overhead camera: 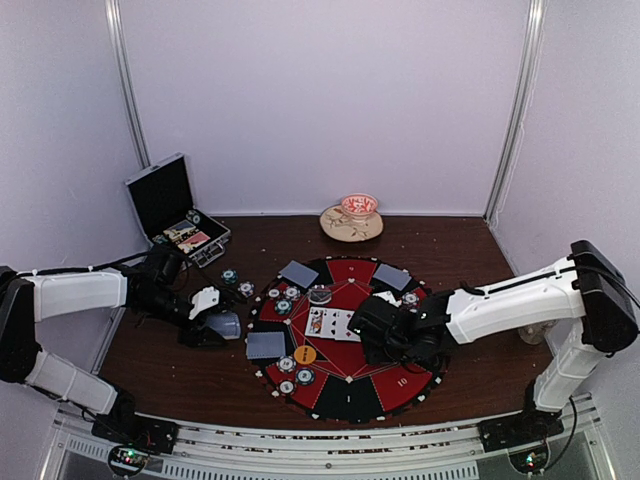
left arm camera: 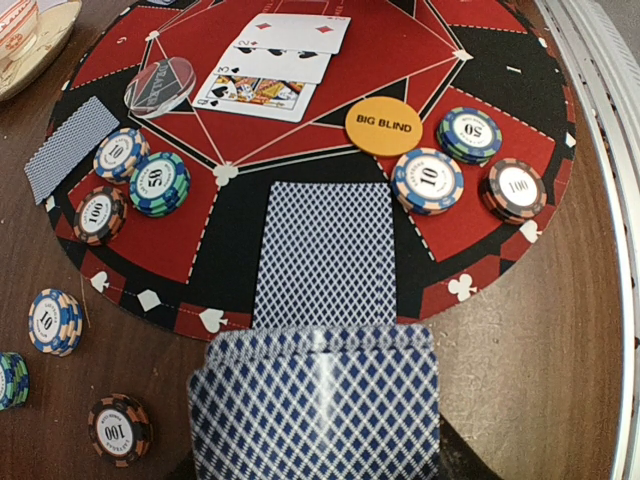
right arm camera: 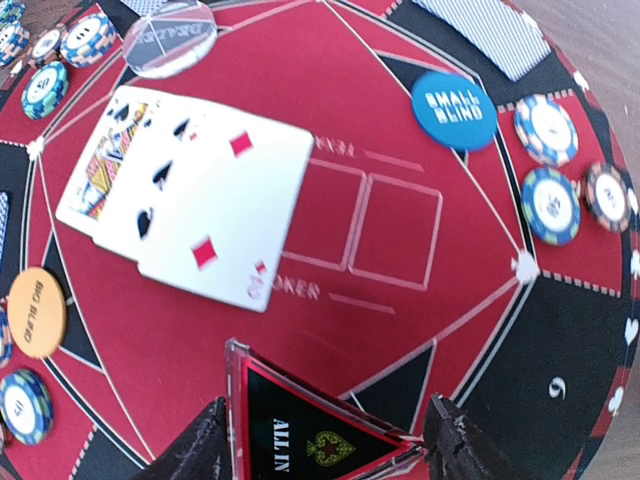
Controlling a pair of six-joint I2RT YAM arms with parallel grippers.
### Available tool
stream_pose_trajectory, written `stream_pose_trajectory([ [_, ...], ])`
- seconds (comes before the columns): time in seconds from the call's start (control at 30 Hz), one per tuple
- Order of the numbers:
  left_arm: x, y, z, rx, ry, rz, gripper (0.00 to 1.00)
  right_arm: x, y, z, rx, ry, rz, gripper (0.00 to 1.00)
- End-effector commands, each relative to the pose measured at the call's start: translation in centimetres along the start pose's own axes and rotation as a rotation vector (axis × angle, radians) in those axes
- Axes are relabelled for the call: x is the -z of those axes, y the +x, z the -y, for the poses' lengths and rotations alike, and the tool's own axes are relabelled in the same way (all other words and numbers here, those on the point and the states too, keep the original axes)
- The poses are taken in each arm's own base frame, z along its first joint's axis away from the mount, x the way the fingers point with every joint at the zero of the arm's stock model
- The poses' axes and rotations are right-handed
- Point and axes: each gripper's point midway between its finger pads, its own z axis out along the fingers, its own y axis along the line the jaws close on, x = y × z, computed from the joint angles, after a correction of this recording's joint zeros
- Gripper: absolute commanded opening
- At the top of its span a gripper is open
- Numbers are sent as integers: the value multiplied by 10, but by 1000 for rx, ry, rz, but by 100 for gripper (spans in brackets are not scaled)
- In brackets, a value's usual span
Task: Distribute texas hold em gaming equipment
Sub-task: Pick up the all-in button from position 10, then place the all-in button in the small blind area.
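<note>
My left gripper (overhead camera: pixel 215 322) is shut on a deck of blue-backed cards (left arm camera: pixel 315 405) just off the mat's left edge; the deck hides its fingers. My right gripper (right arm camera: pixel 325 445) is over the round mat (overhead camera: pixel 350 395), shut on a clear triangular "ALL IN" marker (right arm camera: pixel 320 440). Three face-up cards (right arm camera: pixel 190 180) lie at the mat's centre. Face-down cards (left arm camera: pixel 325 250) lie on the mat in front of the deck, with others at the far seats (overhead camera: pixel 298 273). Chip stacks (left arm camera: pixel 428 180) sit beside the orange BIG BLIND disc (left arm camera: pixel 383 126). A blue SMALL BLIND disc (right arm camera: pixel 454 110) lies farther out.
The open black case (overhead camera: pixel 175 210) stands at the back left. A cup on a saucer (overhead camera: pixel 355 212) is behind the mat. A clear dealer disc (left arm camera: pixel 160 85) lies on the mat. Loose chip stacks (left arm camera: pixel 55 320) sit on the bare table left of the mat.
</note>
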Motion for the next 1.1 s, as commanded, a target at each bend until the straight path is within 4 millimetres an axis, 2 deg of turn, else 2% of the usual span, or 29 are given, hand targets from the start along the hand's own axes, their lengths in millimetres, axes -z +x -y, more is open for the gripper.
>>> stream_pose_trajectory([
  [0.0,2,-6,-2,-17,-6,29,53,-5,-29,-2,57,53,58,60],
  [0.3,2,-6,-1,-17,-3,28,53,-27,-100,2,24,47,109,60],
  [0.53,0,-5,-1,-16,3,26,53,-67,-138,7,-24,17,108,59],
  [0.8,0,-4,-1,-16,2,26,53,-112,-150,12,-28,51,74,58],
  [1.07,0,-4,-1,-17,5,24,53,-126,-153,31,-49,77,72,57],
])
